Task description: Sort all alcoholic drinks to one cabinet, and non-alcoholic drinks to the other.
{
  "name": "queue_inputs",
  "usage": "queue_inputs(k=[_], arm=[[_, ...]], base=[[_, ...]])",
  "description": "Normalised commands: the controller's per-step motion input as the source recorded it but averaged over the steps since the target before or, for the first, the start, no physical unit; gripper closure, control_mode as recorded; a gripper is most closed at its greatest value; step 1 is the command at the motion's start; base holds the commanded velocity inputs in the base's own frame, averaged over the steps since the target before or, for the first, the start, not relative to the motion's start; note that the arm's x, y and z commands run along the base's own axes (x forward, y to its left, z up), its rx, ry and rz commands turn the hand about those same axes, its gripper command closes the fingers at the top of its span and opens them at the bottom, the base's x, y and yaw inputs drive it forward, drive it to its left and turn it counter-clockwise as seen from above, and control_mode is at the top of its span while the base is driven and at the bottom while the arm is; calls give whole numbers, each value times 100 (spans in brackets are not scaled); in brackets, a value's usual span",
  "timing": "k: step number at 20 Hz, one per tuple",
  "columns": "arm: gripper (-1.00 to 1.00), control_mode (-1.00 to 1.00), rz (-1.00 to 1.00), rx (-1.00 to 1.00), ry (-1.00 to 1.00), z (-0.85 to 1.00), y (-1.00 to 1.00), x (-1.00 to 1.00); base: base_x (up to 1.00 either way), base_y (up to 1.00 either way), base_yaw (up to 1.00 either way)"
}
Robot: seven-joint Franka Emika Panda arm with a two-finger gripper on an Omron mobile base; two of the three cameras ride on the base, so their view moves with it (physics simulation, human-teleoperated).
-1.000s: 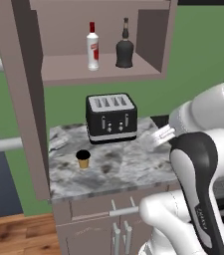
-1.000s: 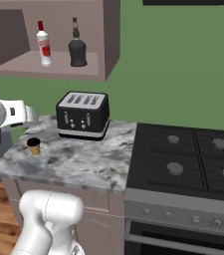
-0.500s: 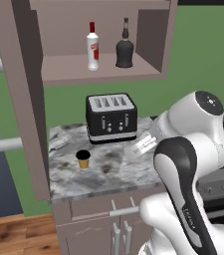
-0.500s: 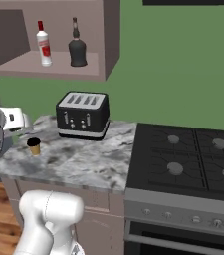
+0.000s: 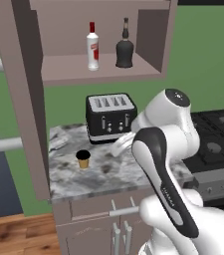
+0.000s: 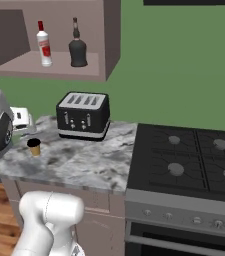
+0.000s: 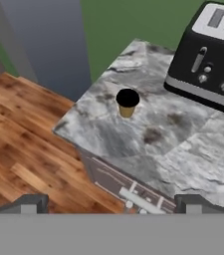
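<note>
Probably light, stiff and easily tipped, small tan cup (image 7: 127,103) on worktop (image 7: 183,159): best pinched mid-wall by fingers (image 7: 28,204) spread wide, empty

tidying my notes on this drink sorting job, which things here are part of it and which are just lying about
Part of the job:
clear bottle
black bottle
cup
cabinet
gripper, open over the counter

Just lying about:
toaster
stove
counter
drawers
</note>
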Motion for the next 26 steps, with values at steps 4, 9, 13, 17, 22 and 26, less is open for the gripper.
queue_inputs(k=[4,9,13,17,22,26], arm=[[-100,-100,0,0,6,-35,25,43],[-100,-100,0,0,2,-34,21,39],[-100,-100,0,-3,0,-31,15,39],[-100,-100,0,-4,0,-24,12,37],[-100,-100,0,-4,0,-20,12,36],[-100,-100,0,-4,0,-22,16,33]], base=[[0,0,0],[0,0,0],[0,0,0],[0,0,0],[0,0,0],[0,0,0]])
